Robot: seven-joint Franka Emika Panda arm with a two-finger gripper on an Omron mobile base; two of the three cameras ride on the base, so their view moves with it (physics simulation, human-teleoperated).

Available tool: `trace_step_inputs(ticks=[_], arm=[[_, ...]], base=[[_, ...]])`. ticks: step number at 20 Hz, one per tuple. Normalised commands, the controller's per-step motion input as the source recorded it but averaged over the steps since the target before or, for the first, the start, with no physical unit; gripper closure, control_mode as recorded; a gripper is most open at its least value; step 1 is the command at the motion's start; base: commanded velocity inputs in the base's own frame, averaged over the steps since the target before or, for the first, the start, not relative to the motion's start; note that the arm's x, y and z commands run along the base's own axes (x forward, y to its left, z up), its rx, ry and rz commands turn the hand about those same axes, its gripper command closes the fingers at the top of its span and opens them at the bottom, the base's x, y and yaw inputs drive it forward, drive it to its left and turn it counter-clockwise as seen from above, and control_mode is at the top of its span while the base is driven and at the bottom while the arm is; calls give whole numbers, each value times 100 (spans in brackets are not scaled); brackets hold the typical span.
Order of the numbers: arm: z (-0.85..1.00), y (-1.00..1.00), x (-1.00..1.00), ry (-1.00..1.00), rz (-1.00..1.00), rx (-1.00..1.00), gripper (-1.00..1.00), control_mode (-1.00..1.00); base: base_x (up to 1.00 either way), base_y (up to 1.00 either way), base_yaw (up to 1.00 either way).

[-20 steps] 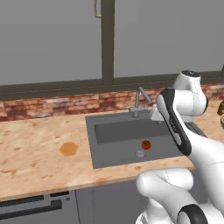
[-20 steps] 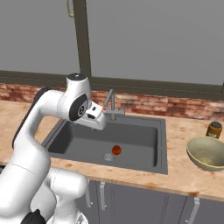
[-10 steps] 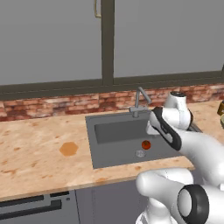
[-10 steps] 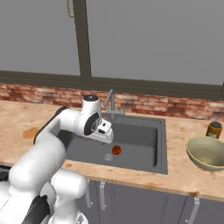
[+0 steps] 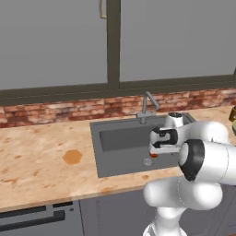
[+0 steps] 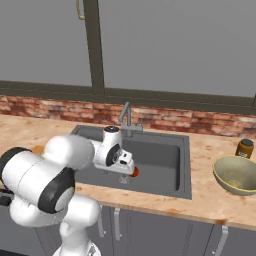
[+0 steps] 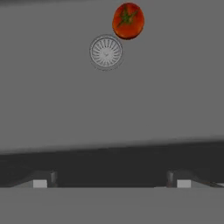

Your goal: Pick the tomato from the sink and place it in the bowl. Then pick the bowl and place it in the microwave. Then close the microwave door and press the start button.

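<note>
The end effector [image 7: 111,183] is held with its jaws spread wide and nothing between them; the two dark fingertips [image 7: 40,183] are seen far apart at the bottom of the hand view, over the dark grey floor of the sink [image 7: 52,109]. The tomato [image 7: 128,20] is seen well beyond the fingertips, near the top of that view and slightly to the right of the midline between them, untouched. It lies on the sink floor just beside the round silver drain [image 7: 106,52], with its green stem scar turned up.

In the left base view the end effector [image 5: 159,144] is lowered over the right part of the sink [image 5: 115,143], and a sliver of the tomato [image 5: 153,155] is seen just below it, next to the drain [image 5: 148,162]. The angular faucet [image 5: 146,105] stands at the back edge of the sink. In the right base view the tomato [image 6: 134,172] is partly hidden behind the hand. On the speckled tabletop [image 6: 210,197], well to the right of the sink, the pale bowl [image 6: 235,175] is set upright, with a small jar [image 6: 244,148] just behind it. A brick strip [image 6: 50,107] runs along the wall.
</note>
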Motion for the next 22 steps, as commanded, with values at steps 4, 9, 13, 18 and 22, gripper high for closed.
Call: trace_step_inputs(ticks=[4, 9, 13, 18, 22], arm=[[-41, -10, 58, 0, 1, 0, -100, -100], [-39, 0, 69, 0, 0, 0, -100, -100], [-42, -4, 65, 0, 0, 0, -100, -100], [-27, -18, 57, 0, 0, 0, -100, -100], [-20, -24, 42, 0, 0, 0, -100, -100]], base=[[0, 0, 0], [0, 0, 0], [0, 0, 0], [0, 0, 0], [0, 0, 0]])
